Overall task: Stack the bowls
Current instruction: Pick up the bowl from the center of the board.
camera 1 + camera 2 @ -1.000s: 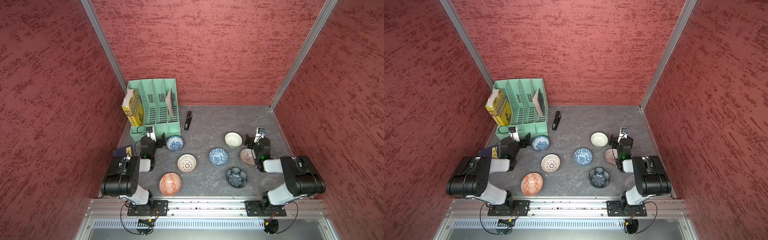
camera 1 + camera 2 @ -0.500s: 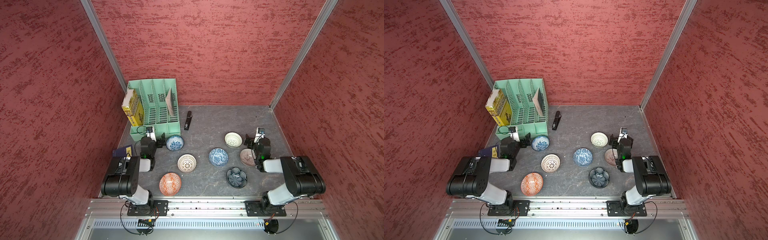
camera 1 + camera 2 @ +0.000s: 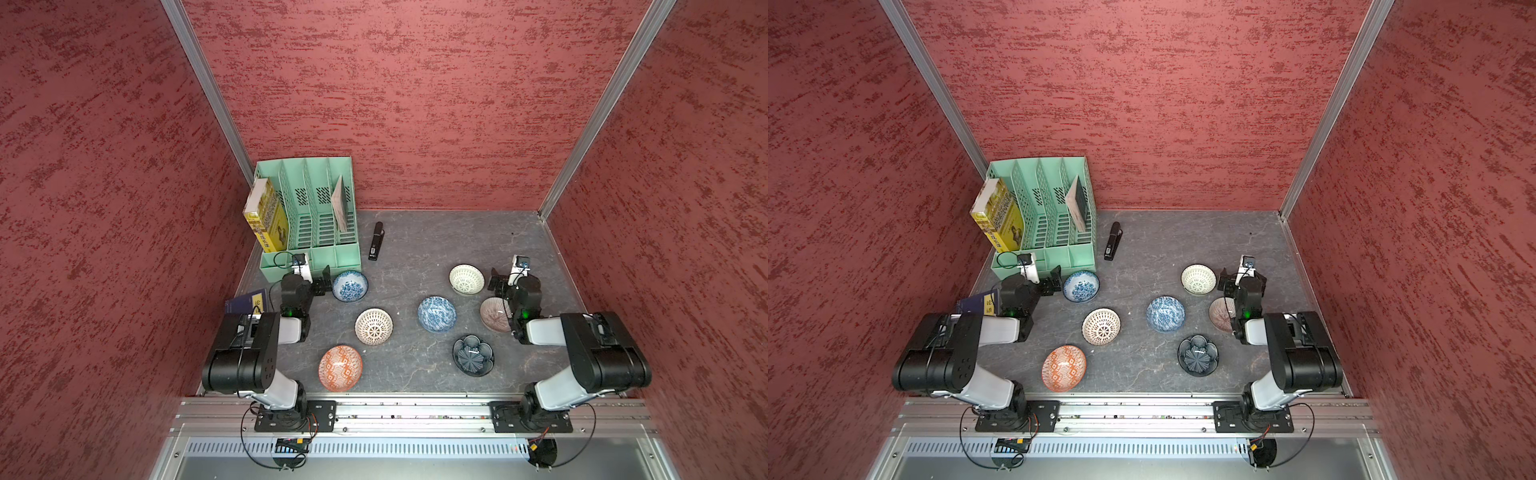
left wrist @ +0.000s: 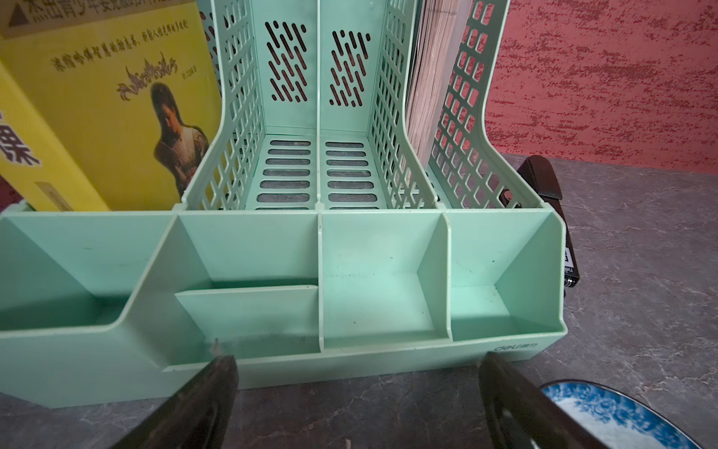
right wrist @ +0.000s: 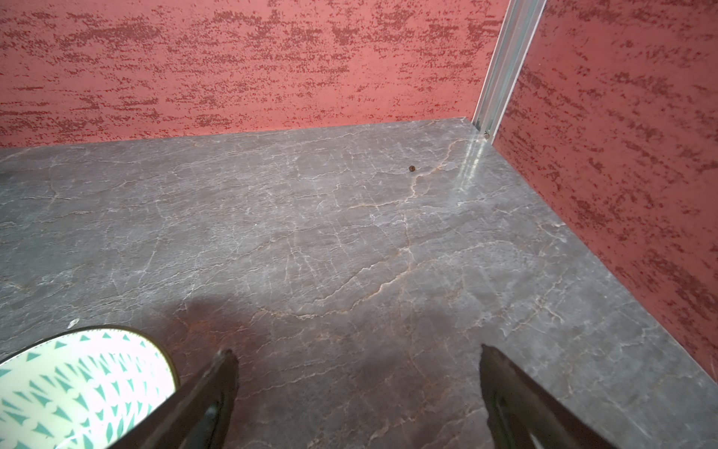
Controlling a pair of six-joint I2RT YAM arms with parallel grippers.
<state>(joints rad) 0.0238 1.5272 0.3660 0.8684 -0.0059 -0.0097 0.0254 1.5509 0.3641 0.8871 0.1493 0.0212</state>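
Observation:
Several bowls stand apart on the grey tabletop in both top views: a blue-white bowl [image 3: 350, 286], a cream lattice bowl [image 3: 373, 326], a second blue-white bowl [image 3: 436, 313], a second cream bowl [image 3: 466, 279], a dark-blue flower bowl [image 3: 473, 355] and an orange-red bowl [image 3: 340, 368]. The right arm partly covers a pinkish striped bowl [image 3: 490, 316]. My left gripper [image 3: 321, 281] is open and empty, just left of the first blue-white bowl [image 4: 614, 412]. My right gripper [image 3: 496, 282] is open and empty beside the cream bowl [image 5: 77, 385]. Bare table shows between both pairs of fingers.
A green desk organiser [image 3: 309, 232] stands at the back left, close in front of the left gripper [image 4: 355, 365], with a yellow book [image 3: 266, 216] in it. A black stapler [image 3: 376, 247] lies beside it. A blue booklet [image 3: 245, 301] lies under the left arm. Red walls enclose three sides.

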